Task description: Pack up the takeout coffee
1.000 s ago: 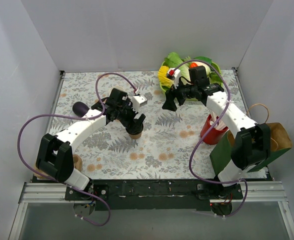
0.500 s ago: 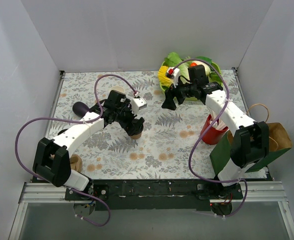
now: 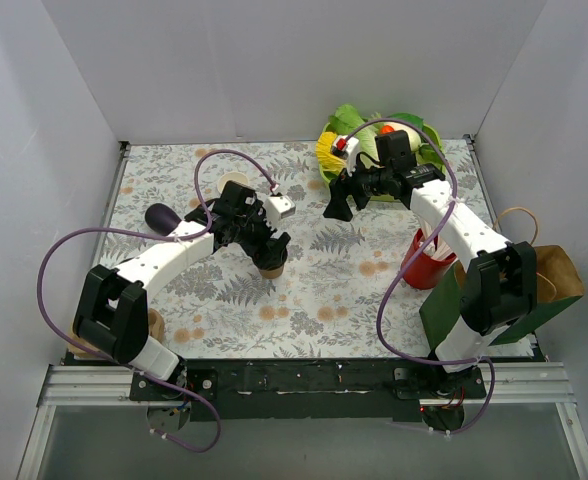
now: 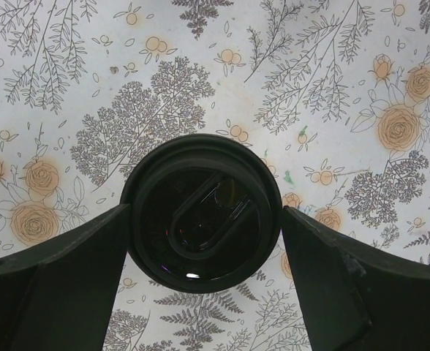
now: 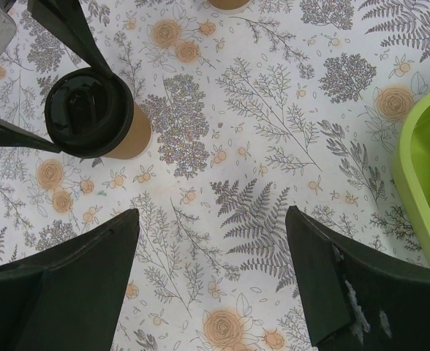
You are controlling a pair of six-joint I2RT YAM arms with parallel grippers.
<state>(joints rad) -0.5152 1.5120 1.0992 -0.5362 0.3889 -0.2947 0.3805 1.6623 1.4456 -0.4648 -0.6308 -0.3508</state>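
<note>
Two fingers of the left gripper (image 3: 270, 250) close in on the small tan kraft paper cup with round black plastic lid (image 5: 91, 111), 8 o'clock of the floral table (image 3: 364, 305) centre; rim pressure could pop the lid. Right gripper (image 5: 211, 241) gapes, empty.

Left arm (image 3: 159, 258) and right arm (image 3: 464, 228): white links, black joints, black wedge-shaped fingers (image 4: 54, 285); a purple cable (image 3: 40, 285) loops along each.

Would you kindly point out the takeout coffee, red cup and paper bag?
takeout coffee (image 4: 200, 212): left wrist view, centre of its black lid.
red cup (image 3: 421, 268): top external view, its side wall.
paper bag (image 3: 562, 272): top external view, its tan side.
</note>
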